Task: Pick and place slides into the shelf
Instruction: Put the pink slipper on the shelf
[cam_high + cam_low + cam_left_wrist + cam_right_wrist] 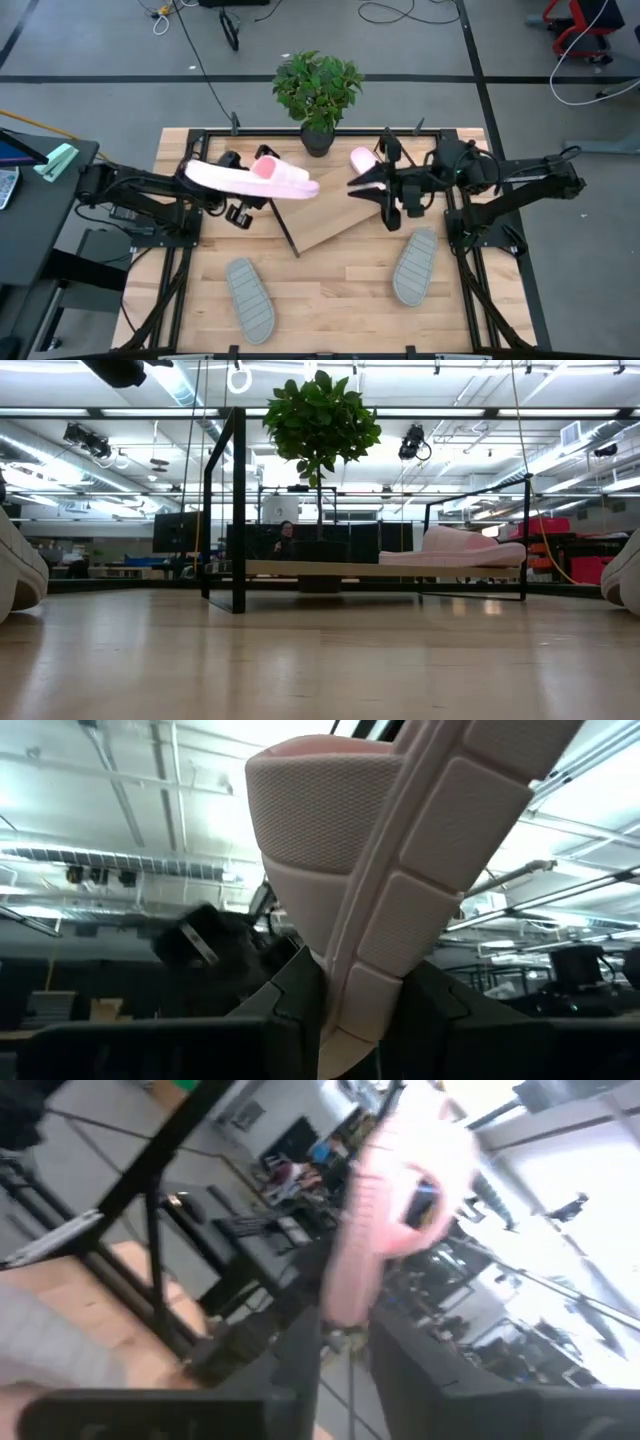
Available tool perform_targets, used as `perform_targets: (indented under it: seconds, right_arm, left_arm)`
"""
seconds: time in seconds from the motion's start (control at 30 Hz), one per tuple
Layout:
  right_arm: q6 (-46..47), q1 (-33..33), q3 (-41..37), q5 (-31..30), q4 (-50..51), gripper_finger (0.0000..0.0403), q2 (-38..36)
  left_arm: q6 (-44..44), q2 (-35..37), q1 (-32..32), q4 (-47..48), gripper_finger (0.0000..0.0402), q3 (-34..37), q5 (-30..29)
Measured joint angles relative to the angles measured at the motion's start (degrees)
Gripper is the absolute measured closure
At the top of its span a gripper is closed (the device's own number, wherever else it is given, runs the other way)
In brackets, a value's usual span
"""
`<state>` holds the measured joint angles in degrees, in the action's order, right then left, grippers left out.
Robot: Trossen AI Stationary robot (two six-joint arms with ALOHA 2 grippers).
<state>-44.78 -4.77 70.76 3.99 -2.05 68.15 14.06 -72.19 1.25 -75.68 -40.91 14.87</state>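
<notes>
One pale pink slide point(250, 180) is lifted high above the table's left half, in my left gripper point(365, 1000). In the low view the other pink slide point(455, 548) lies sole-down on the right part of the slanted wooden shelf point(330, 568). My right gripper point(345, 1350) is open just on the near side of that slide point(362, 158); the low view shows no finger at it. Two grey slides point(250, 298) point(415, 265) lie sole-up on the tabletop, nearer than the shelf point(325, 225). My left gripper pinches the pink slide's sole point(350, 1005) at the end toward the table's right, one finger point(295, 990) on the textured footbed side and the other point(440, 1000) on the blocked tread side. The slide is lifted clear and reaches back from the fingers toward the table's left.
A potted plant point(318, 90) stands at the far edge, just behind the shelf. The shelf's black wire frame point(238, 510) rises at its left and right ends. Black rails border the tabletop point(330, 320). A person sits in the room beyond point(285, 538).
</notes>
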Motion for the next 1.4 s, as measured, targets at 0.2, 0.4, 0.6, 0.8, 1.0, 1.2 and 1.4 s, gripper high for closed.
perform_targets:
  seconds: [0.2, 0.4, 0.6, 0.8, 1.0, 1.2, 1.4]
  right_arm:
    - [0.24, 0.26, 0.0, 0.45, -6.88, 0.0209, 1.2]
    - [1.91, 0.28, 0.0, 0.49, -10.8, 0.0156, 4.27]
    - [4.2, 0.28, 0.0, 1.3, -14.68, 0.0159, 7.29]
    - [7.53, 0.28, 0.0, 5.34, -17.94, 0.0181, 8.99]
    - [7.85, 0.28, 0.0, 6.9, -20.26, 0.0194, 11.32]
    - [9.05, 0.28, 0.0, 8.18, -25.45, 0.0199, 12.67]
    - [11.53, 0.28, 0.0, 9.95, -26.33, 0.02, 12.72]
  left_arm:
    - [-1.55, -3.09, -1.57, -2.78, 0.0311, 0.0, 0.06]
    - [-2.05, -5.37, -1.42, -7.08, 0.0311, -0.02, -0.04]
    - [-2.79, -6.18, -1.44, -9.37, 0.0311, -0.02, 0.44]
    - [-3.37, -6.24, -1.44, -9.31, 0.0311, -0.02, 0.42]
    - [-4.26, -6.24, -1.44, -9.35, 0.0311, -0.02, 0.44]
    - [-4.3, -6.24, -1.44, -9.15, 0.0311, -0.02, 0.44]
    - [-4.87, -6.24, -1.42, -8.89, 0.0311, -0.02, 0.44]
